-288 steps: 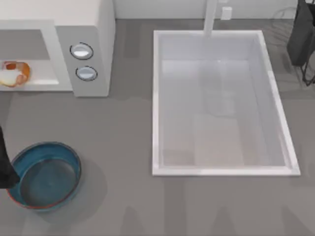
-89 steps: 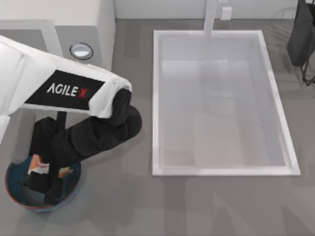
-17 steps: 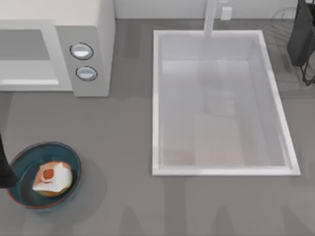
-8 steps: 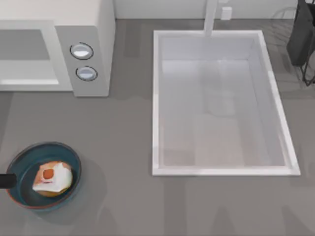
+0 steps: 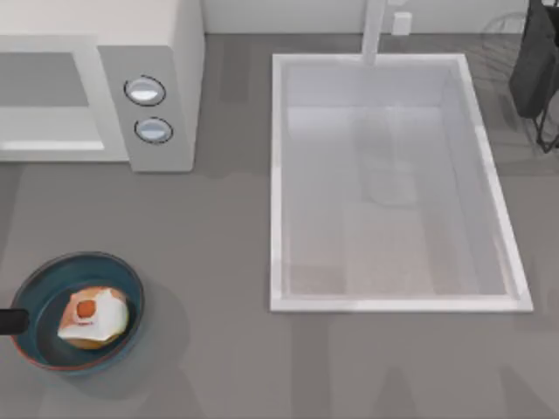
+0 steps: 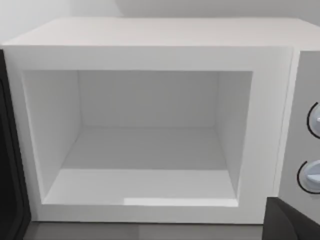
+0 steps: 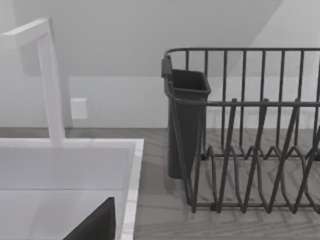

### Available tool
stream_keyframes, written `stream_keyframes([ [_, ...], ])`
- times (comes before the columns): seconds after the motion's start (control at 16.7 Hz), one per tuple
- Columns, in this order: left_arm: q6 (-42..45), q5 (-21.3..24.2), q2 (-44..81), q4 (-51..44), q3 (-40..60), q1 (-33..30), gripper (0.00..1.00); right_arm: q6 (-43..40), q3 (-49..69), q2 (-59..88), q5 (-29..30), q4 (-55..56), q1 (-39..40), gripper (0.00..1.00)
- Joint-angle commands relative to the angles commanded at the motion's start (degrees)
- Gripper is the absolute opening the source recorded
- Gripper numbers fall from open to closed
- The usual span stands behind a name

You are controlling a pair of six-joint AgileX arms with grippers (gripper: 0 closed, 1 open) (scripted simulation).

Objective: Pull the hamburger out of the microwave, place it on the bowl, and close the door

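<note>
The hamburger [image 5: 90, 315] lies inside the blue bowl [image 5: 35, 285] near the table's front left corner. At the back left the microwave [image 5: 148, 52] has an open, bare cavity [image 6: 145, 150], with its two knobs [image 5: 146, 91] on the side panel. No door covers the cavity. A dark upright strip [image 6: 9, 150] borders the cavity's side, and I cannot tell whether it is the door. A dark stub of my left arm [image 5: 7, 321] touches the bowl's left rim at the table's left edge. A dark part of my left gripper [image 6: 295, 220] shows facing the cavity.
A large white sink [image 5: 275, 175] with a tap [image 5: 374, 26] takes up the table's right half. A dark wire dish rack [image 7: 250, 150] with a cutlery holder [image 7: 185, 120] stands at the back right. A dark part of my right gripper [image 7: 95, 225] shows beside the sink.
The hamburger went from the microwave into the bowl, carried by my left arm. In the last second that arm's dark part at the left edge stayed a small stub.
</note>
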Motion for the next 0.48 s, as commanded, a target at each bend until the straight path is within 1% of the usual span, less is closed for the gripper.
stream_keyframes([
  [0.24, 0.0, 0.8, 1.0, 1.0, 0.2, 0.8, 0.00, 0.0, 0.0, 0.0, 0.0, 0.0, 0.0, 1.00],
  [0.48, 0.1, 5.5, 8.8, 7.7, 1.2, 5.5, 0.00, 0.0, 0.0, 0.0, 0.0, 0.0, 0.0, 1.00],
])
